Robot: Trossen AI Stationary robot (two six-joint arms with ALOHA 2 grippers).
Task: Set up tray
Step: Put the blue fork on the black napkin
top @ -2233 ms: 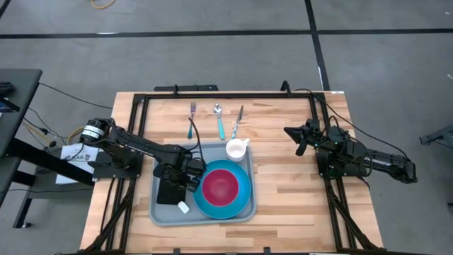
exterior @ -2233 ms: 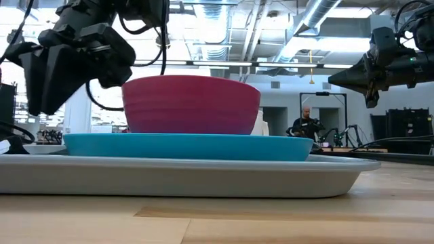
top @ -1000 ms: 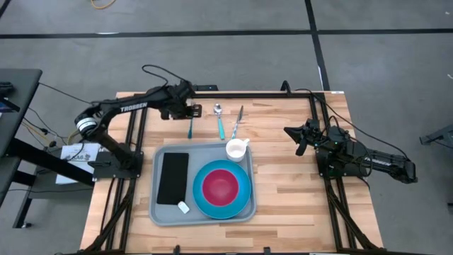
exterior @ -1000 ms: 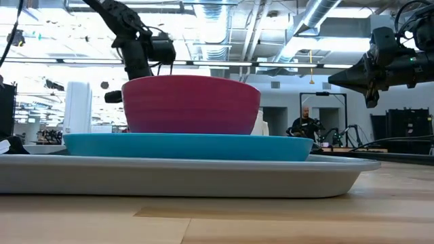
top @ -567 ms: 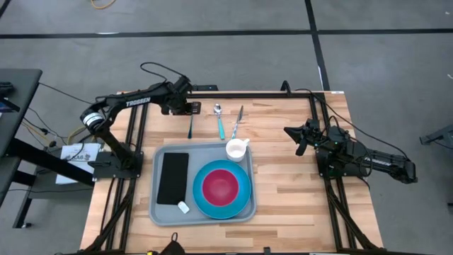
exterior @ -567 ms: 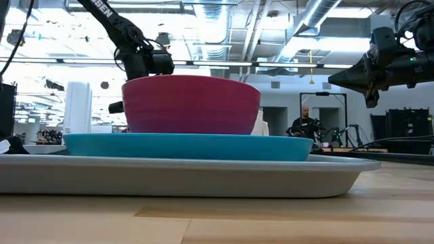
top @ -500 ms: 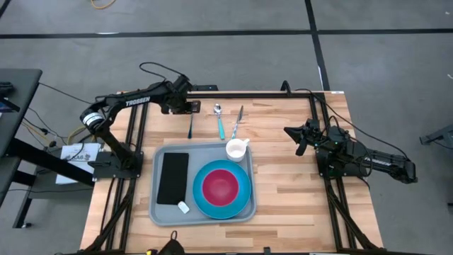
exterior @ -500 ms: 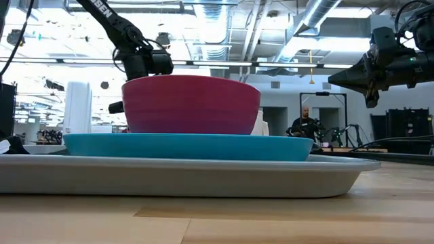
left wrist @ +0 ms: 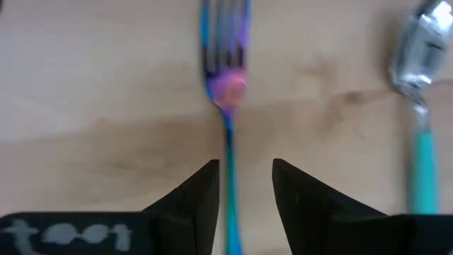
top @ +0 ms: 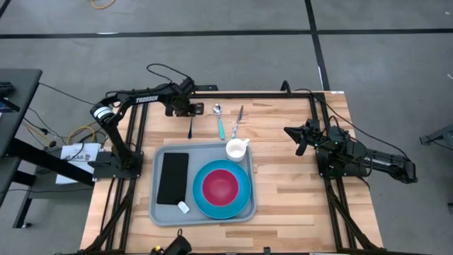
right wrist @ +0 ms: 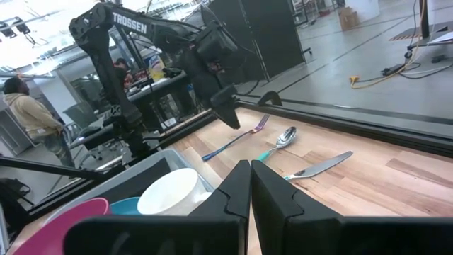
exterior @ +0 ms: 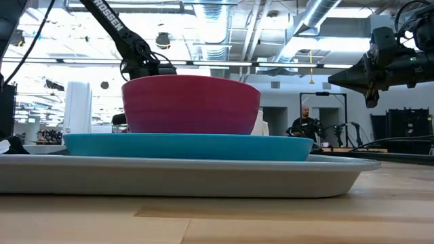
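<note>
The light grey-blue tray (top: 157, 211) lies near the table's near edge. It carries a black napkin (top: 173, 177), a blue plate (top: 244, 200) with a pink bowl (top: 221, 186) and a white cup (top: 237, 149). Beyond it a blue-handled fork (top: 190, 126), a spoon (top: 219, 120) and a knife (top: 237, 120) lie flat on the wood. My left gripper (top: 187, 111) is over the fork, open. In the left wrist view its fingers (left wrist: 202, 191) stand on either side of the fork's handle (left wrist: 228, 142), below the tines. My right gripper (top: 291, 134) waits shut at the table's right.
A black frame rail (top: 233, 93) runs along the table's far edge just behind the cutlery. Bare wood (top: 290, 191) lies between the tray and the right arm. A person (exterior: 305, 122) stands far off in the room.
My left gripper has left the napkin on the tray and swung toward the table's far edge, over the fork. In the last second it has sunk lower over the fork's handle. The napkin stays flat on the tray. The right arm has kept still.
</note>
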